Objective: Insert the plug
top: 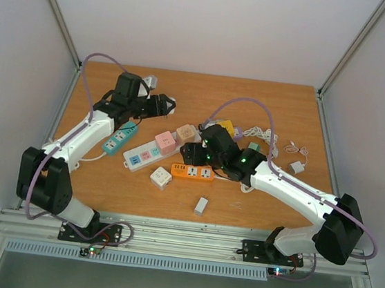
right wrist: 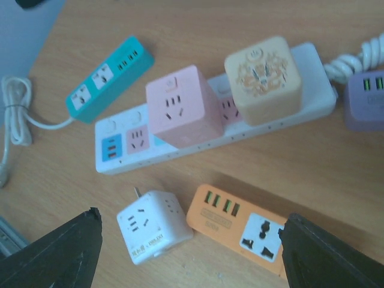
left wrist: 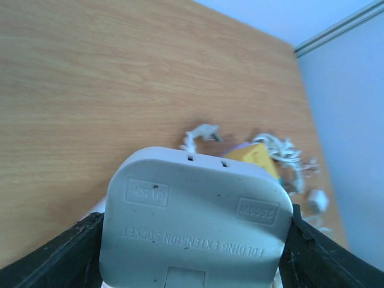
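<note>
Overhead cam first: the left gripper (top: pixel 166 104) is up over the far-left part of the wooden table (top: pixel 263 194), clamped on something pale you can barely make out from here. The right gripper (top: pixel 193 152) hangs over the pile of strips mid-table: long white power strip (top: pixel 142 156), teal power strip (top: pixel 120 139), orange power strip (top: pixel 192 172), little white cube socket (top: pixel 160 177). Left wrist cam clears it up: it's the pale grey square plug adapter (left wrist: pixel 192 216), wedged between both black fingers (left wrist: pixel 60 258), label side toward the lens. Right wrist cam shows what overhead hides: jaws spread wide with nothing between them. You also get a closer look at a pink cube socket (right wrist: pixel 180 107) and a cream cube socket (right wrist: pixel 264 78) sitting on the white strip.
</note>
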Controlling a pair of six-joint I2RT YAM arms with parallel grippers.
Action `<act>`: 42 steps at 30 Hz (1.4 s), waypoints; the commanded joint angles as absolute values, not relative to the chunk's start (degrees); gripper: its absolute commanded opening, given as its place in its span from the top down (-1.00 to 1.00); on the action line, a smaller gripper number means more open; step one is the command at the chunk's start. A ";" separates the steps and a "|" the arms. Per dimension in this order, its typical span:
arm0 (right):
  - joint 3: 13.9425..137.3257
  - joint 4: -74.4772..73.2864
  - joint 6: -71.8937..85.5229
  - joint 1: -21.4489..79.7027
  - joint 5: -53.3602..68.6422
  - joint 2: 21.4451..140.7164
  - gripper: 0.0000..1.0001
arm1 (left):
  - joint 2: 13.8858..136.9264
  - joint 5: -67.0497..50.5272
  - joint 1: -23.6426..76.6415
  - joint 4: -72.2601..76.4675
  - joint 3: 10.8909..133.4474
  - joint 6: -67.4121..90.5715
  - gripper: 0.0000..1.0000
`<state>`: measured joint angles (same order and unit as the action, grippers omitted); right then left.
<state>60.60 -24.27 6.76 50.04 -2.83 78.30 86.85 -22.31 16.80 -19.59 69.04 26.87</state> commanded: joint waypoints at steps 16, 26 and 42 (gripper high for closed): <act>69.31 -4.62 -3.89 49.57 1.07 81.96 -0.54 | 69.87 -29.91 19.03 3.03 54.36 68.36 -0.22; 73.92 -2.82 -6.29 49.57 -5.80 88.07 -0.25 | 68.14 -31.13 19.08 8.42 50.47 78.68 -0.21; 74.24 4.48 -8.00 49.57 -5.72 90.79 0.30 | 65.28 -32.18 19.16 8.53 50.19 82.35 -0.26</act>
<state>72.84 0.54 -6.96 49.84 -4.91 89.89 67.29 -31.27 19.00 5.02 50.48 81.47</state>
